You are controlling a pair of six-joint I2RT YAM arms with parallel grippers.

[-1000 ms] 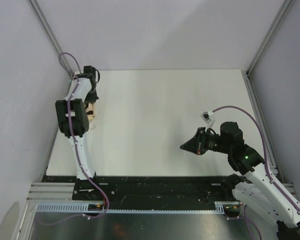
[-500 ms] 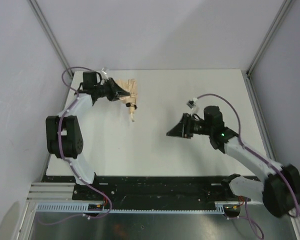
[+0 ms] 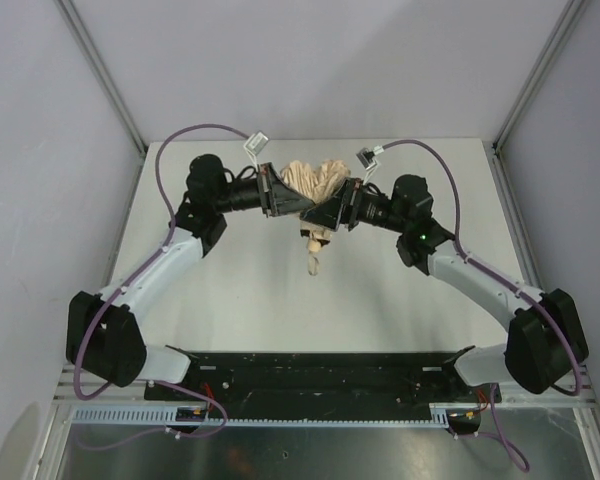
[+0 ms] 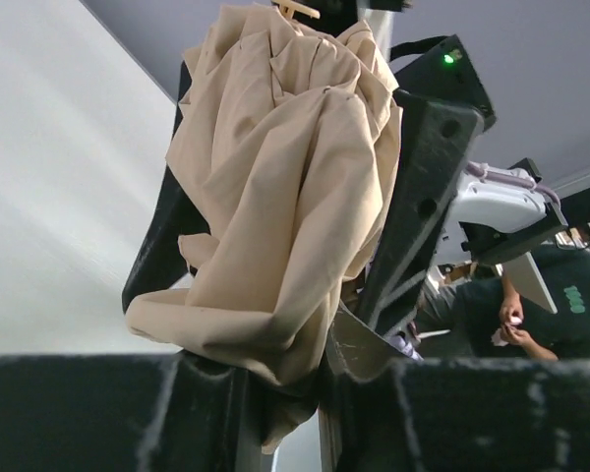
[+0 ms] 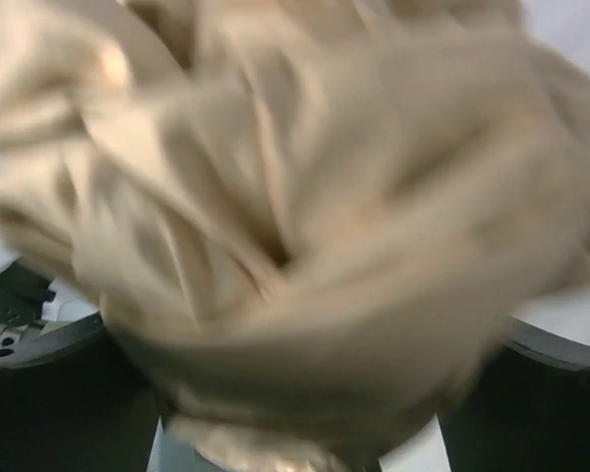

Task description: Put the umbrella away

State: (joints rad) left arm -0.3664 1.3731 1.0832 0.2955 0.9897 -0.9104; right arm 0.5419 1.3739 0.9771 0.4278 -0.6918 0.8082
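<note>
L gripper (image 3: 302, 203) clamps umbrella (image 3: 315, 182) fabric above far table (image 3: 400, 300), handle (image 3: 313, 262) dangling. R gripper (image 3: 325, 216) straddles the canopy, probably to bunch it; it's not squeezing yet.

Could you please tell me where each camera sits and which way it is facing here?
Top external: above and behind the bases, looking down on the white table; both arms show, left gripper and right gripper meeting at the bunched beige fabric umbrella.
Left wrist: looks past its own fingers along the fabric toward the right gripper.
Right wrist: pressed close to blurred fabric, own dark fingers at lower corners.
Shared: every view shows the umbrella.
</note>
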